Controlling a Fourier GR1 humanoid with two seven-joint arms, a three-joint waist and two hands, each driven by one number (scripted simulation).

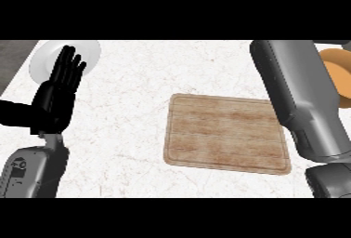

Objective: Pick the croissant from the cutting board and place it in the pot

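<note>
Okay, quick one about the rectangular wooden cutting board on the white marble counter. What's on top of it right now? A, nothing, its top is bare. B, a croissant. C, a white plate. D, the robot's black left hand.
A: the rectangular wooden cutting board shows only bare wood grain; the black left hand rests open well to its left, in front of the round white plate.

Near the far left corner of my counter (137,93), pale and marbled, sits a white plate (93,49). I see a dark strip (14,56) running along the counter's left edge beside it.
</note>
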